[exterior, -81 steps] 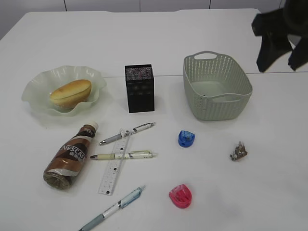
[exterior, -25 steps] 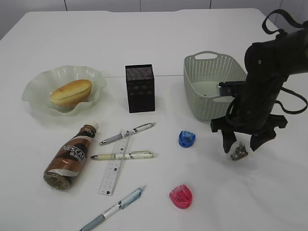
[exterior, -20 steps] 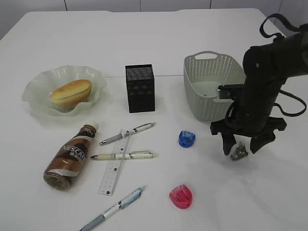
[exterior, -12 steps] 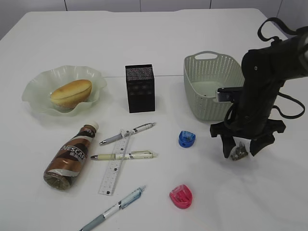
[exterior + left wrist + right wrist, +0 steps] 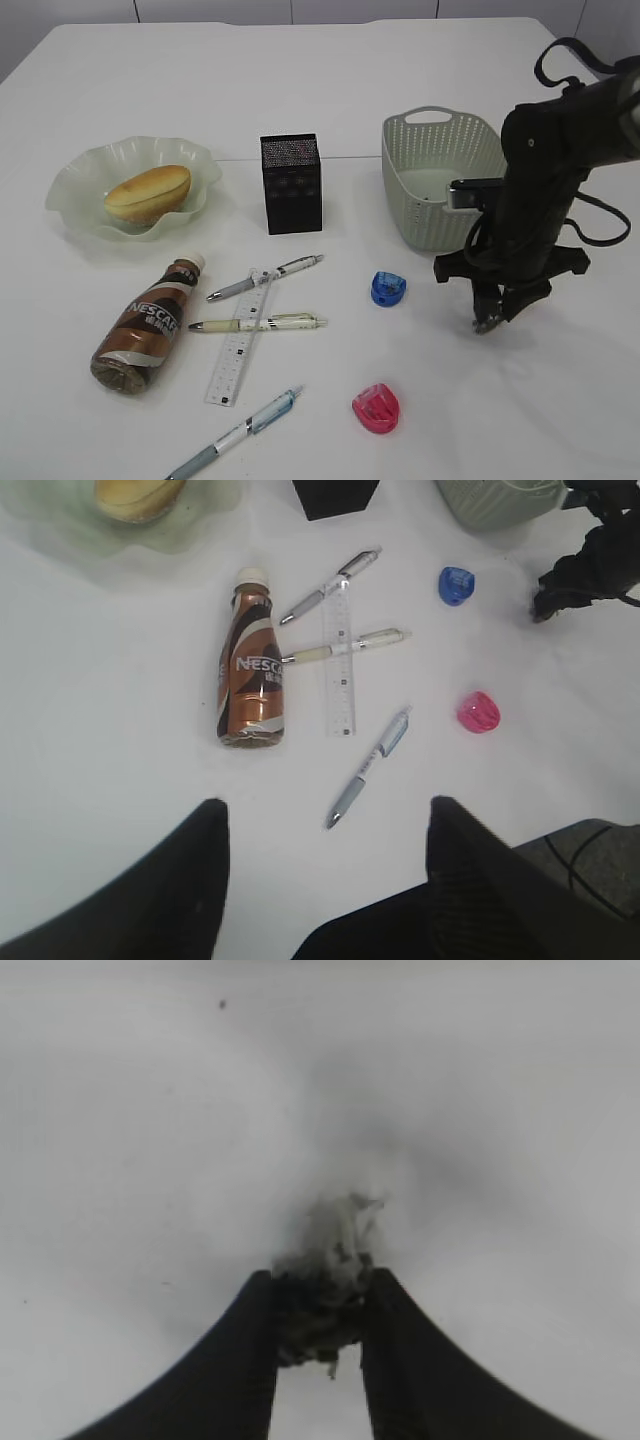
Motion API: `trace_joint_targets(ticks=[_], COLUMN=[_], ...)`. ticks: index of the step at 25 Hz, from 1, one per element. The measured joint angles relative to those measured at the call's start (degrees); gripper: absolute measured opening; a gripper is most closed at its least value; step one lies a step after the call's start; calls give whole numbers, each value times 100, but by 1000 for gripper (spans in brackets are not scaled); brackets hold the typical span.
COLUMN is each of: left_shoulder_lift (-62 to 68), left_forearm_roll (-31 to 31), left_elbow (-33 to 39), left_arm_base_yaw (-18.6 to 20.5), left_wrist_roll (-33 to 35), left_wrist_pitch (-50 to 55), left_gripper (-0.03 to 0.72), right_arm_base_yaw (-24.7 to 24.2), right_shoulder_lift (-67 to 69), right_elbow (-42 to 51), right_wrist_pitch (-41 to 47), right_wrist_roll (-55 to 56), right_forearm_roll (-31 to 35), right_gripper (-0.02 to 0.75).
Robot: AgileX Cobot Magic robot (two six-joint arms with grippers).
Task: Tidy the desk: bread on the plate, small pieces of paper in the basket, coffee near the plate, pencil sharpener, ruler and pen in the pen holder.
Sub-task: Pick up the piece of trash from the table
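Down on the table [image 5: 330,80], the right gripper [image 5: 492,316] has its fingers [image 5: 240,1360] pressed against both sides of the paper scrap [image 5: 325,1280], just in front of the basket [image 5: 448,178]. Well back, the left gripper [image 5: 320,880] hangs with its jaws spread wide and nothing between them, in front of the bottle [image 5: 248,673], ruler [image 5: 340,660] and pens [image 5: 365,770].

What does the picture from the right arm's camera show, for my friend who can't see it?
The right gripper pinches a crumpled scrap of paper between its two dark fingers. Beneath it is the plain white table, blurred.
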Motion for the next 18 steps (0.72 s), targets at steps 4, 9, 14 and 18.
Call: trace_joint_targets(ticks=[4,9,14,18], left_shoulder_lift=[-23,-58,-70,-82], left_forearm_roll=[-36,-36,-38,-48], left_elbow=[0,0,0,0], left_arm_base_yaw=[0,0,0,0], left_wrist_roll=[0,0,0,0], left_wrist_pitch=[0,0,0,0], left_gripper=[458,458,458,457], right_arm_base_yaw=[0,0,0,0], right_shoulder_lift=[89,122,-23,-288], right_elbow=[0,-35,-35,-35], right_wrist_pitch=[41,106,196,634], right_wrist_roll=[0,0,0,-183], right_forearm_roll=[-22,-71,-32,219], right_gripper=[123,4,-3,-4])
